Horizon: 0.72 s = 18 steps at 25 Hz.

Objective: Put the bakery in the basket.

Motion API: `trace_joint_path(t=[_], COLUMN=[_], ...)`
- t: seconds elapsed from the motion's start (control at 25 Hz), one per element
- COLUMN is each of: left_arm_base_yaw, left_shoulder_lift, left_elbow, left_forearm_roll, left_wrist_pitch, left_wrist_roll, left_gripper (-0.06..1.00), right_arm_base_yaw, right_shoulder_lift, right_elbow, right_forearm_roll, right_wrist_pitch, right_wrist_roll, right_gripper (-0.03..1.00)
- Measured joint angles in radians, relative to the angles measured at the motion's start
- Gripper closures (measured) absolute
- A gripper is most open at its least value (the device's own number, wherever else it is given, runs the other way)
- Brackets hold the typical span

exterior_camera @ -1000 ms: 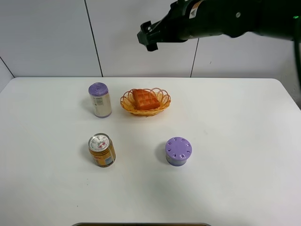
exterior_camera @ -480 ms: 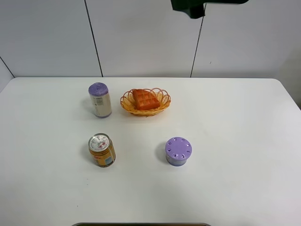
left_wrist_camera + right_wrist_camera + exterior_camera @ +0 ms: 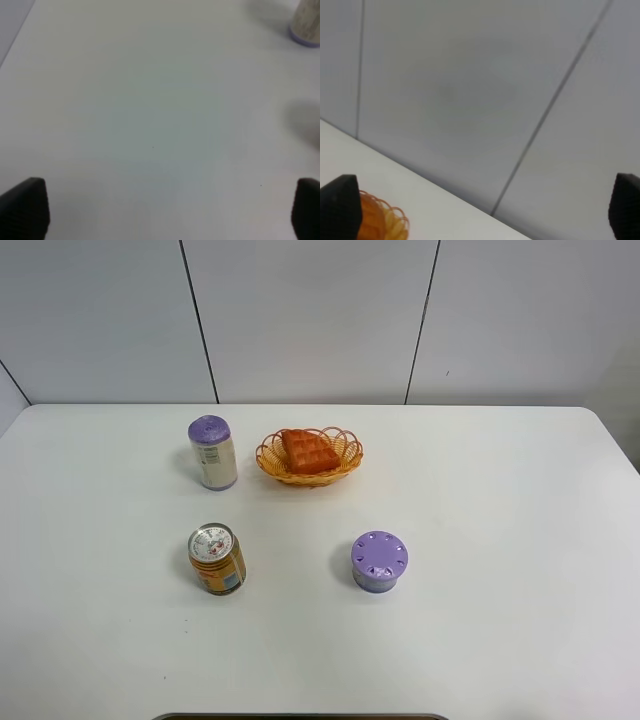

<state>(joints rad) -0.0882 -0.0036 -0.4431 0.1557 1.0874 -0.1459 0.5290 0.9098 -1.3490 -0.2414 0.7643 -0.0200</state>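
Note:
The orange-brown waffle wedge, the bakery (image 3: pixel 308 450), lies inside the orange-yellow wicker basket (image 3: pixel 345 467) at the back middle of the white table. Neither arm shows in the exterior high view. In the left wrist view my left gripper (image 3: pixel 170 210) is open and empty over bare table, its two dark fingertips (image 3: pixel 25 207) far apart. In the right wrist view my right gripper (image 3: pixel 485 210) is open and empty, high up and facing the wall, with the basket's rim (image 3: pixel 382 222) low beside one fingertip (image 3: pixel 340 207).
A purple-capped white can (image 3: pixel 212 452) stands left of the basket; its base shows in the left wrist view (image 3: pixel 306 22). An orange can (image 3: pixel 217 559) stands at the front left. A purple round lidded container (image 3: pixel 379 561) stands at the front middle.
The right arm, which was above and behind the basket, has risen and moved right out of the exterior high view. The waffle stays in the basket.

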Motion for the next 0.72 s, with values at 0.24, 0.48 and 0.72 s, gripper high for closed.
trace_joint_path(t=[0.24, 0.48, 0.72], left_arm_base_yaw=[0.0, 0.0, 0.0], left_shoulder_lift=[0.0, 0.0, 0.0], left_elbow=[0.0, 0.0, 0.0], left_forearm_roll=[0.0, 0.0, 0.0], left_wrist_pitch=[0.0, 0.0, 0.0], left_wrist_roll=[0.0, 0.0, 0.0], left_gripper=[-0.04, -0.04, -0.04], right_arm_base_yaw=[-0.203, -0.374, -0.479], right_shoulder_lift=[-0.143, -0.3, -0.426], right_elbow=[0.0, -0.002, -0.003], right_forearm_roll=[-0.014, 0.053, 0.165], right_wrist_pitch=[0.113, 0.232, 0.305], right_wrist_roll=[0.0, -0.058, -0.065], right_gripper=[-0.02, -0.02, -0.02])
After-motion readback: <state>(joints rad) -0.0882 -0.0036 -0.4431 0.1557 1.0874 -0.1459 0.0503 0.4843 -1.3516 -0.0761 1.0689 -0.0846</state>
